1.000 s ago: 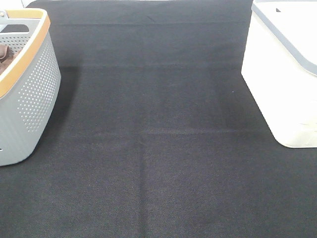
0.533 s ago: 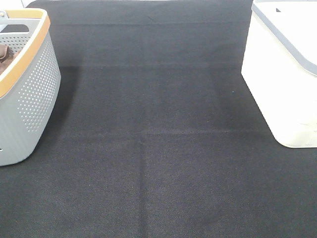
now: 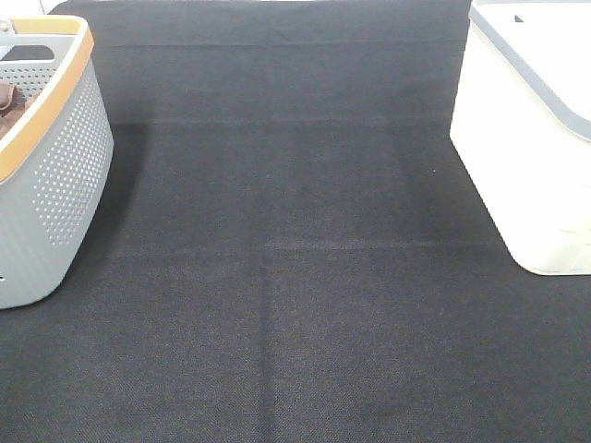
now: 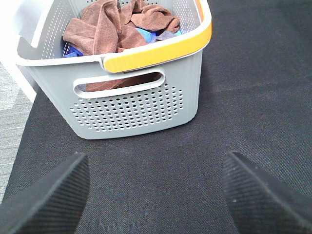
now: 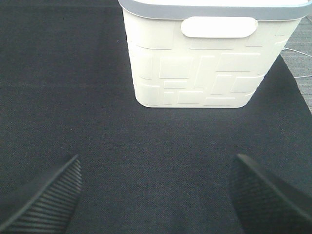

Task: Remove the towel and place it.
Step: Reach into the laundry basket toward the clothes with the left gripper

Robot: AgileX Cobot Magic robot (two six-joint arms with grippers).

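Observation:
The rust-brown towel (image 4: 97, 31) lies bunched in a grey perforated basket (image 4: 136, 107) with an orange-yellow rim, on top of blue cloths (image 4: 146, 35). In the exterior high view the basket (image 3: 55, 185) stands at the left edge, with a bit of brown cloth (image 3: 7, 100) showing inside. My left gripper (image 4: 156, 195) is open and empty over the black mat, short of the basket. My right gripper (image 5: 156, 195) is open and empty, facing a white bin (image 5: 204, 63). Neither gripper shows in the exterior high view.
The white bin (image 3: 526, 138) with a grey rim stands at the right edge of the black mat (image 3: 295, 277). A second brown cloth (image 4: 158, 18) lies at the far side of the basket. The mat's edge and grey floor (image 4: 12, 122) lie beside the basket.

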